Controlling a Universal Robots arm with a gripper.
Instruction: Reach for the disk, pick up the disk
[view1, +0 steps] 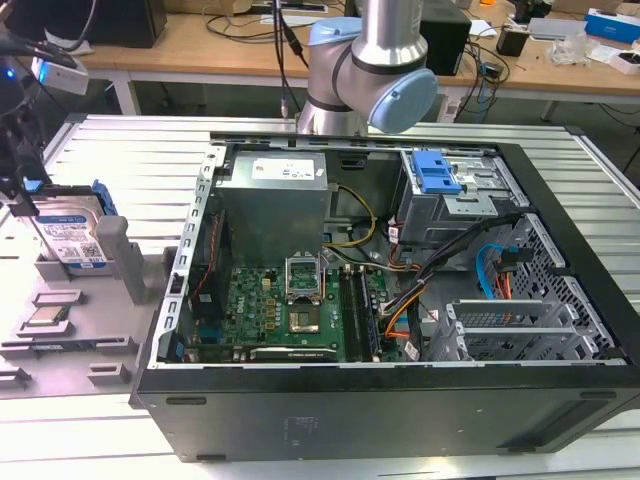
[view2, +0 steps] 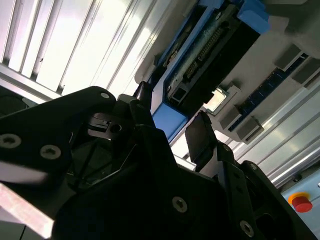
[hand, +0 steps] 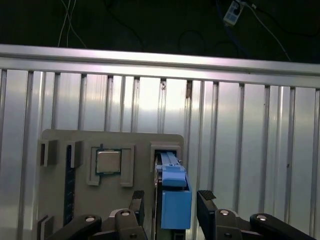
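Closest thing in shot is my own gripper (hand: 171, 199): black fingers (hand: 206, 200) spread apart, one on each side of the disk (hand: 172, 172), and nothing clamped yet as far as I can see, since the first wrist view shows a sliver of gap on both sides. The disk stands on edge in a slot of the grey holder (hand: 52, 200), blue rail up. That's why I'm sat above it with the jaws lined across its thin dimension, the flat faces being the only thing to squeeze when it's parked like that. In the exterior view it's off at that view's left, outside the open computer case (view1: 400, 420), label side towards the camera. The little CPU chip (hand: 108, 162) lies flat in its own pocket just beside the disk's slot, so I reckon a narrow spread matters here, no clipping the neighbour. The holder rests on the slatted metal table (hand: 250, 150). I'd call the reach basically done and the pick not made
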